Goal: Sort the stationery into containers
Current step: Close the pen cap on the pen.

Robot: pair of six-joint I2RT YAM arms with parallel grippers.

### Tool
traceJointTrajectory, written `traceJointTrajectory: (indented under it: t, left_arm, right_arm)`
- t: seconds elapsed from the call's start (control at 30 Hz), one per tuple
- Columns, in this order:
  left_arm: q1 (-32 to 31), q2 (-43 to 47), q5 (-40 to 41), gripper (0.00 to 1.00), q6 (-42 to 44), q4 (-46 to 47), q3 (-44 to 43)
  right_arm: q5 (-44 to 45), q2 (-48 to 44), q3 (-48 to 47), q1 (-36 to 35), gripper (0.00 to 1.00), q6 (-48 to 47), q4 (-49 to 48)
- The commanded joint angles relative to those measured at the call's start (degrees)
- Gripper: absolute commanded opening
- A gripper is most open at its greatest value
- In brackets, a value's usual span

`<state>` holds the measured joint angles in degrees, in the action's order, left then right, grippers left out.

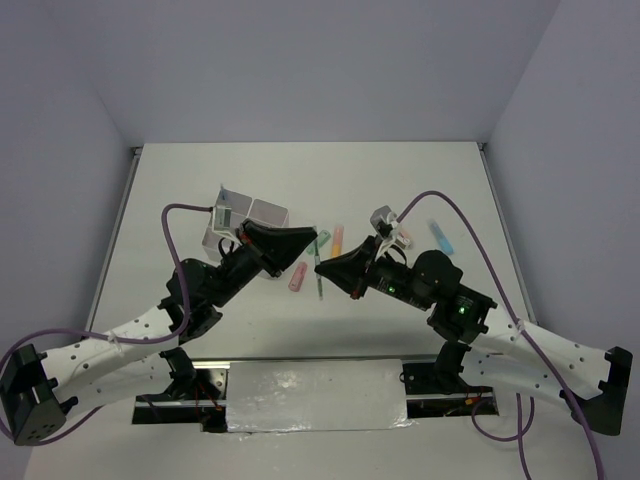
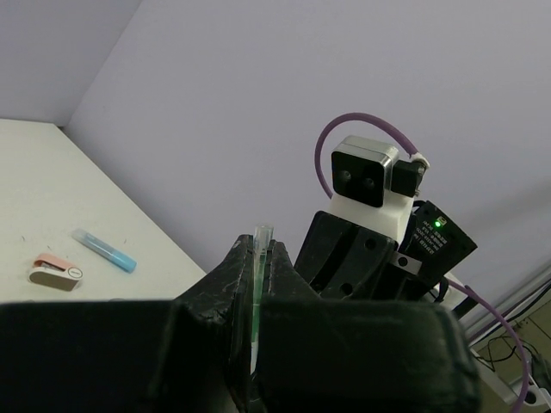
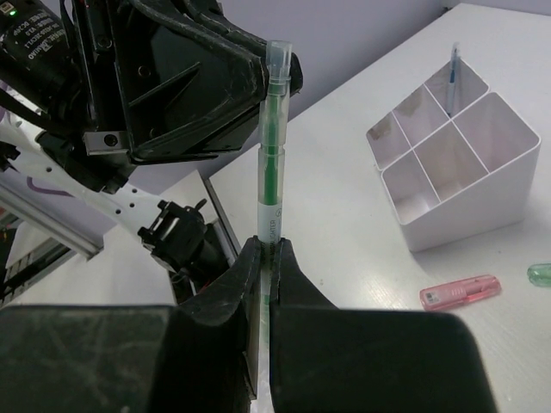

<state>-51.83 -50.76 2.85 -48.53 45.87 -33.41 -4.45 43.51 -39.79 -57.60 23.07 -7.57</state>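
- Top external view: the left gripper [image 1: 308, 240] and the right gripper [image 1: 328, 268] meet nose to nose over the middle of the table [image 1: 300, 170]. A thin green pen [image 1: 319, 278] lies between them.
- The translucent six-compartment box [image 1: 265, 212] stands just behind the left gripper, partly hidden by that arm.
- On the table, a pink marker [image 1: 297, 277] lies just left of the pen. An orange-yellow marker [image 1: 337, 239] lies behind the grippers, and a blue marker [image 1: 440, 237] lies well off to the right.
- Left wrist view: the left fingers are closed narrowly on the green pen, whose clear cap pokes out past their tips.
- The right arm's wrist camera [image 2: 366, 172] faces this gripper from close by. Beyond it, a small pink-and-white item [image 2: 56, 272] lies near the blue marker.
- Right wrist view: the right jaws pinch the pen's lower barrel. The pen stands up from them, and the left gripper's fingertips touch its capped upper end, so both grippers have the one pen, clear of the table.
- In the box, well apart to the right, a thin blue pen [image 3: 454, 73] stands in the far compartment. A green marker [image 3: 541, 274] lies at the frame's right edge, near the pink marker.
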Motion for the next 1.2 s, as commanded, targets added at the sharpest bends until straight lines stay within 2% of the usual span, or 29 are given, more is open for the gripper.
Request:
traceJointTrajectory:
  t: [0.0,0.23,0.37,0.43,0.53,0.7,0.77,0.83,0.9,0.93,1.03,1.07,1.1,1.17]
  left_arm:
    - [0.0,1.0,-0.9,0.0,-0.3,1.3,-0.2]
    - [0.0,-0.1,-2.4,0.0,0.6,2.2,0.3]
    - [0.0,-0.8,-3.5,0.06,1.0,2.6,1.2]
    - [0.0,-1.0,-3.8,0.11,1.5,1.9,1.2]
    - [0.0,-0.7,-3.8,0.3,2.6,0.4,0.9]
    - [0.0,0.4,-3.8,0.34,5.0,-3.0,-0.9]
    - [0.0,0.3,-4.4,0.45,6.0,-3.4,-1.4]
    - [0.0,0.1,-5.5,0.51,6.5,-3.6,-1.8]
    - [0.0,0.0,-6.4,0.46,7.0,-3.4,-1.9]
    - [0.0,0.0,-6.8,0.37,7.0,-3.3,-1.8]
    - [0.0,0.0,-7.7,0.29,7.3,-3.3,-1.4]
    - [0.0,-0.1,-7.9,0.24,7.5,-3.3,-1.5]
    - [0.0,-0.1,-8.2,0.12,7.6,-3.8,-1.7]
    - [0.0,-0.5,-9.3,0.02,8.2,-4.0,-2.3]
  right_arm:
    - [1.7,0.1,-3.4,-0.3,0.0,-0.9,-3.1]
    - [1.4,-0.8,-3.9,-0.3,0.0,-0.4,-5.3]
    - [2.7,-2.0,-2.4,-0.3,0.0,0.1,-9.7]
    - [3.2,-1.9,-2.8,-0.3,0.0,-0.4,-9.5]
    - [0.6,-0.2,-4.2,-0.3,0.0,-1.9,-8.5]
    - [-2.6,1.5,-3.5,-0.3,0.0,-2.2,-8.5]
    - [-2.0,1.4,-3.1,-0.3,0.0,-2.1,-8.5]
    - [-1.5,1.1,-3.3,-0.3,0.0,-2.4,-8.2]
    - [-1.4,1.2,-3.6,-0.4,0.0,-2.8,-7.4]
    - [-1.3,1.1,-3.9,-0.3,0.0,-2.8,-7.1]
    - [-0.3,1.0,-4.0,-0.3,0.0,-2.8,-6.7]
    - [-0.5,0.9,-4.1,-0.3,0.0,-2.9,-6.5]
    - [-0.7,1.1,-4.3,-0.3,0.0,-2.9,-6.4]
    - [-2.4,1.5,-4.4,-0.3,0.0,-3.5,-6.0]
